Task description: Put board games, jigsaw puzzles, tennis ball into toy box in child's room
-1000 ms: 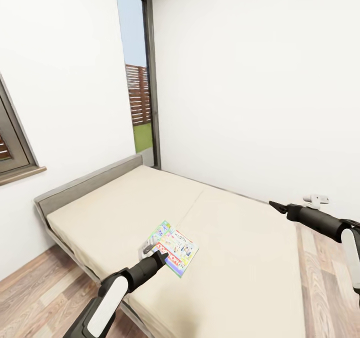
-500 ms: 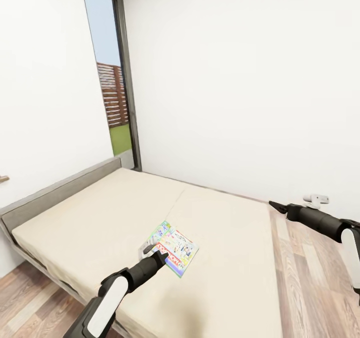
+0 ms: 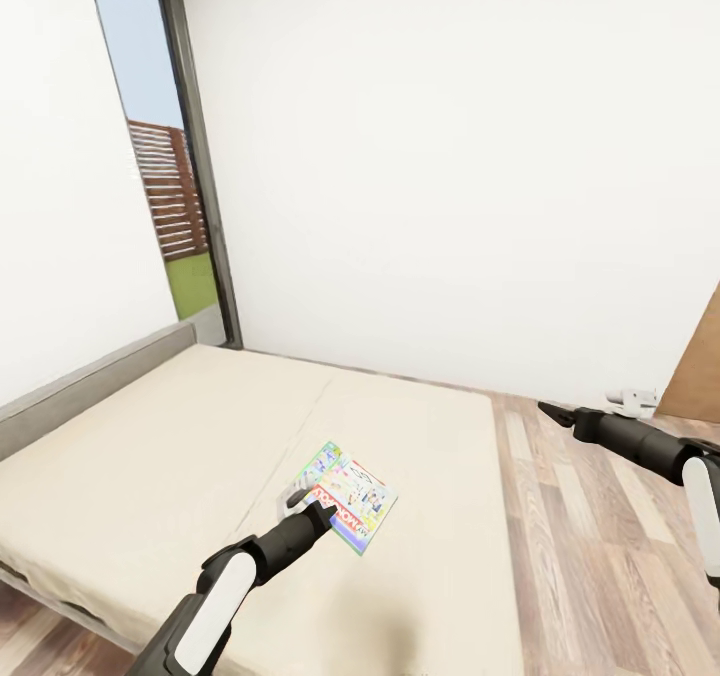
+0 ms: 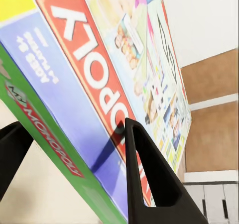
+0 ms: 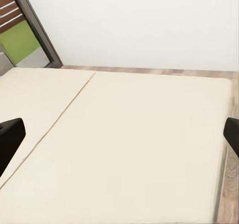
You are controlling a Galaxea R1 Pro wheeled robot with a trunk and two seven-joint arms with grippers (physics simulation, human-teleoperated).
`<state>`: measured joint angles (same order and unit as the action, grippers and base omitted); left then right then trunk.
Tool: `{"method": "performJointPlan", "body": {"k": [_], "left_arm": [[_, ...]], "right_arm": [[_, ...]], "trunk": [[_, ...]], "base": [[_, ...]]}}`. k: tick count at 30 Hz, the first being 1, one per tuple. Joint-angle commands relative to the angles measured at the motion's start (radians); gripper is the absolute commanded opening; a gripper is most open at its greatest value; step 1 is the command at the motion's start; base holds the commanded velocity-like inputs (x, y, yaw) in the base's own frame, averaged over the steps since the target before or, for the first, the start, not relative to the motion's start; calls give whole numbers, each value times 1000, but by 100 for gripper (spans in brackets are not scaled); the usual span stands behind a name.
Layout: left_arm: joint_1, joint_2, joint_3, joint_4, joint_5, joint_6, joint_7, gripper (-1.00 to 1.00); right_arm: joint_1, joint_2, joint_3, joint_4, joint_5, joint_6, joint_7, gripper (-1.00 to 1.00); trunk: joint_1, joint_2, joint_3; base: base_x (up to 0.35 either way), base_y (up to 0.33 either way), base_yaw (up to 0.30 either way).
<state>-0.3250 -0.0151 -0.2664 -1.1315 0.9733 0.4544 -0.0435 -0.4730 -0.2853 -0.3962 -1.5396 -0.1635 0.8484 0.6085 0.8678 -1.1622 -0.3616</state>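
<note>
Board game pinched between left gripper fingers, right gripper fingers spread

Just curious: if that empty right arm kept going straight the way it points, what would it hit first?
Probably the bed's mattress: the right gripper, open, looks along its jaws down onto it. Depth is unclear.

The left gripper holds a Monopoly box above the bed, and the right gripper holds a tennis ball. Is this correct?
Not fully. The right gripper holds nothing: the right wrist view shows its fingers wide apart over the bare bed. The left gripper does hold the Monopoly box.
</note>
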Motion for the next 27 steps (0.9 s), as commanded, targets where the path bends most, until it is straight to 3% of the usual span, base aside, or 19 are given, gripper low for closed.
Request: {"method": "performJointPlan", "body": {"k": [1,20,27], "left_arm": [[-1,0,1,-1,5,4,-1,-100],[-1,0,1,-11,10,5,-3,-100],[-1,0,1,-12,10,5,-3,-100]], "right_arm": [[-1,0,-1,0,-5,7,0,100],[-1,0,-2,-1,-5,8,0,100],[-1,0,-1,-1,-5,8,0,100]], "trunk": [[0,-1,-1],[0,-1,-1],[-27,48,21]], "base": [[0,0,-281],[0,0,-281],[0,0,-281]]}}
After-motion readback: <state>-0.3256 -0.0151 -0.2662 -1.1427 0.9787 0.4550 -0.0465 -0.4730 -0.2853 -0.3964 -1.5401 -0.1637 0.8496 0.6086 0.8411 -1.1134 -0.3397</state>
